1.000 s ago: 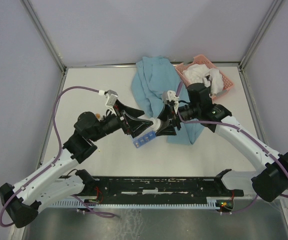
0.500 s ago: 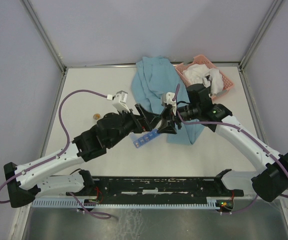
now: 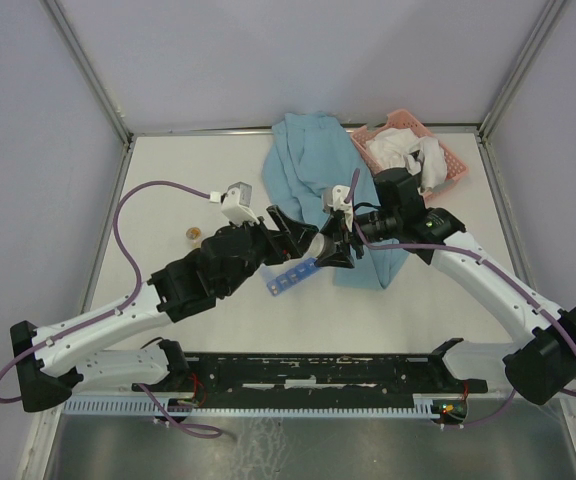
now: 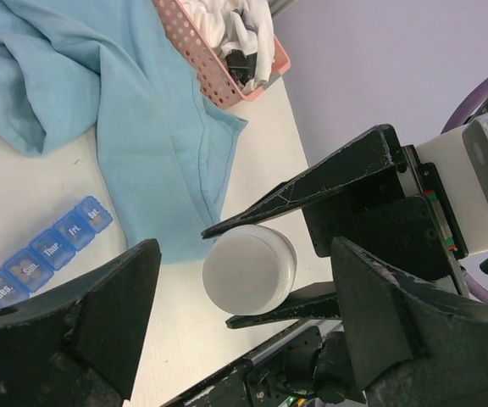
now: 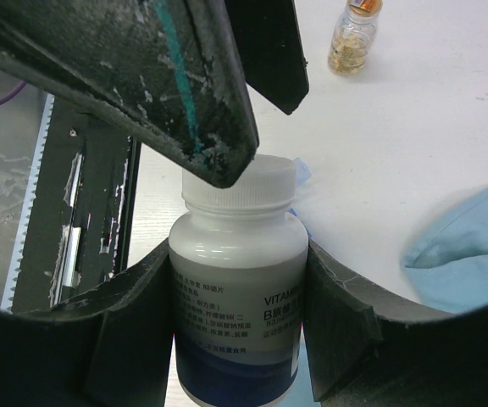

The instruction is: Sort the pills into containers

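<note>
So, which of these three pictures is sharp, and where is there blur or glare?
Top external view: even light, soft shadows, no glare on the white table. Left wrist view: labels on the blue translucent pill-organiser strip are sharp; the left arm's near black fingers soft. Right wrist view: white plastic vitamin bottle sharp, small amber bottle behind slightly blurred.

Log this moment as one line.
right tool: shut on white bottle | left tool: open, straddling cap | pill organiser: untouched | stage: cap not yet off
</note>
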